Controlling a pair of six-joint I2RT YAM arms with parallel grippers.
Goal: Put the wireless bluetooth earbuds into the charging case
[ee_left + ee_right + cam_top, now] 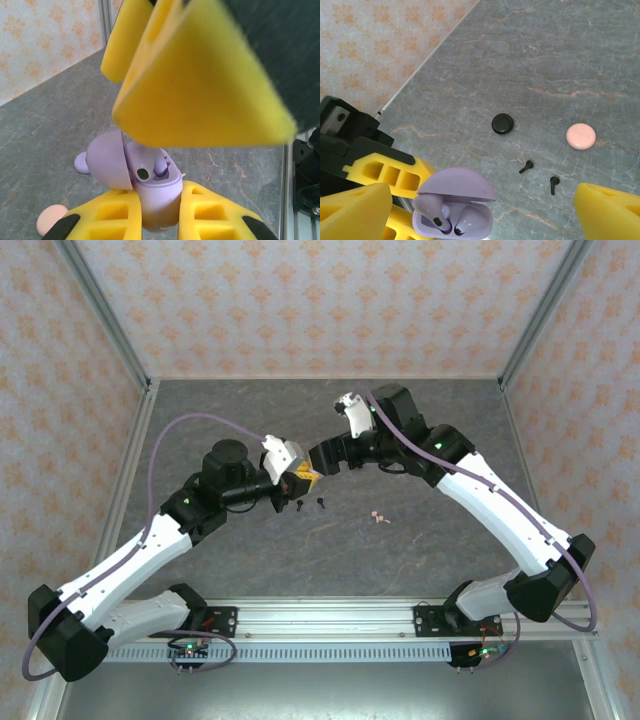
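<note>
1. The left tool (157,222) is clenched on the lower body of the lilac case (159,192), one finger on each side. It holds the case clear of the tabletop (560,60) with the mouth turned up.
2. The right tool (482,200) is released, its fingers spread wide and gripping nothing. The lilac case lies straight ahead of it, between the two fingers and touching neither.
3. Both lilac buds (427,206) sit in the wells of that case, stems running down into the body. The lid (457,182) stands open on the side of the case away from the right tool.
4. We judge this pair seated, so what is left here is to bring the lid down. That would mean a push from the far side of the case back toward the right tool.
5. The black buds (525,166) lie loose on the tabletop beyond the right tool and toward its right finger. One stem lies slantwise to the tool's line, the other nearly along it. The black case (502,123) is farther out, and the pink case (580,136) is off to the right-finger side.
6. From above, the black buds lie just beside the left tool, but it is occupied. We judge the free right tool to be the one to fetch them. The pink buds (380,517) lie nearer the right arm's side.
7. The left arm (140,560) slants inward from its base. The right arm (500,500) bends in from the far side, and the two tools meet nose to nose over mid-tabletop.
</note>
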